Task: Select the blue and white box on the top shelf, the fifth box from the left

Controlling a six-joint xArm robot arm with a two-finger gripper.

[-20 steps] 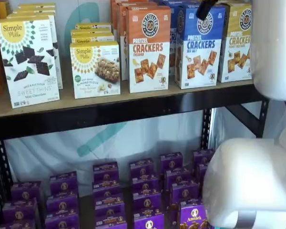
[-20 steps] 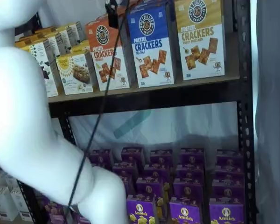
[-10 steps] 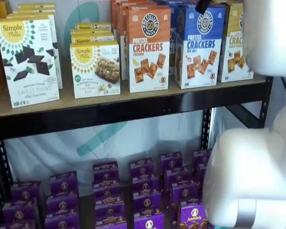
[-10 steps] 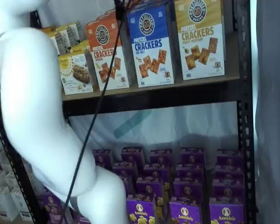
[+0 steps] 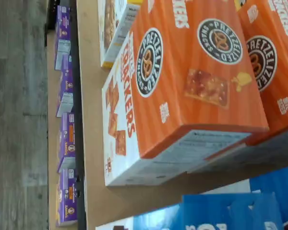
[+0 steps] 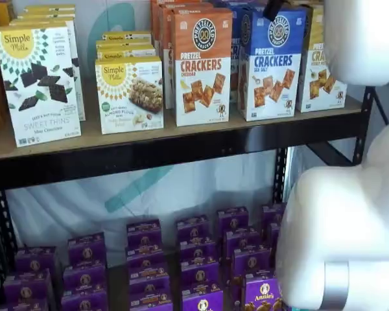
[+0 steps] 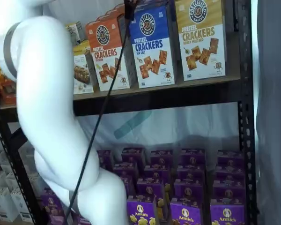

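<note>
In the wrist view, orange Pretzelized cheddar cracker boxes point(image 5: 182, 91) fill most of the picture, standing in a row on the tan board of the top shelf point(image 5: 93, 143). Just beside them the blue top of the blue and white box point(image 5: 230, 213) shows at the picture's edge. Small purple boxes point(image 5: 66, 139) lie on the level below. No fingers show here.

In a shelf view, the blue and white box point(image 6: 271, 63) stands upright on the top shelf point(image 6: 149, 152), between the orange cheddar box point(image 6: 202, 66) and a yellow-topped cracker box point(image 6: 324, 71). A black finger of the gripper point(image 6: 273, 8) hangs from the upper edge, just in front of the blue box's top corner. Only this one dark piece is visible, so from the pictures I cannot tell how the jaws stand; nothing is seen held. The white arm point(image 6: 343, 233) covers the right side. Simple Mills boxes point(image 6: 39, 84) stand farther left.

In a shelf view from the side, the gripper point(image 7: 129, 9) shows as a black tip with a cable point(image 7: 100, 122) trailing down, at the upper left corner of the blue and white box point(image 7: 152, 47). Annie's purple boxes point(image 7: 187, 187) fill the lower level.
</note>
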